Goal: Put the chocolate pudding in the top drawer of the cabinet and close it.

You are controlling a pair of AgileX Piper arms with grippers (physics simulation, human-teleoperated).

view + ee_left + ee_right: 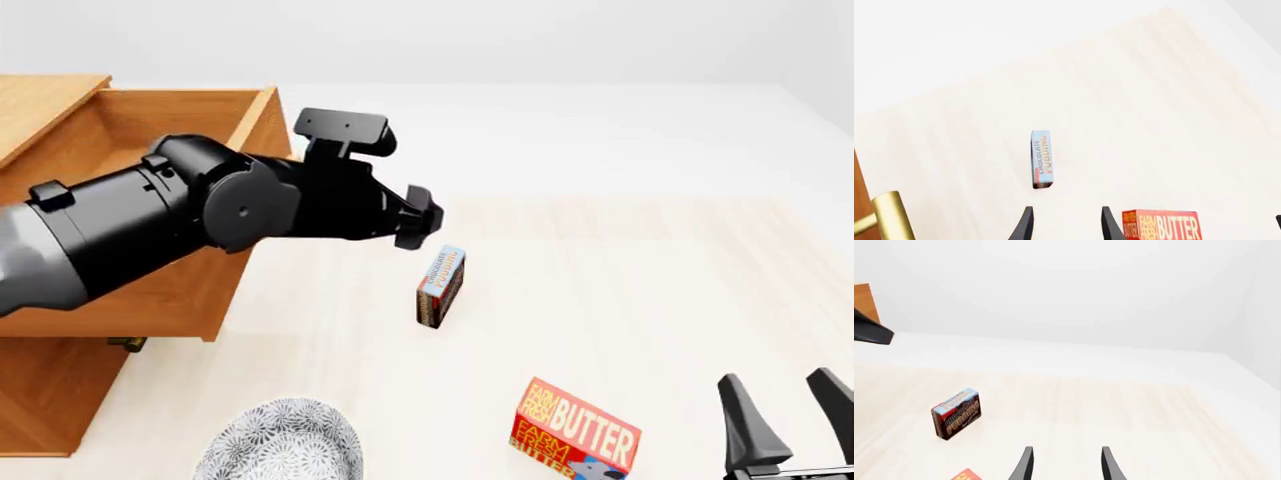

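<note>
Front view: chocolate pudding (441, 287) stands on edge on the table (667, 300), right of the cabinet (54, 400), whose top drawer (174, 290) is pulled out. Left gripper (1065, 225) spread, empty, above the box. Right gripper (790, 420) spread, well apart. Judged light, stiff carton, slick faces, liable to tip; pinch across the thin sides.

Glossy black left arm (254, 215) with grey rear segment, tapered black fingers (742, 420).
</note>
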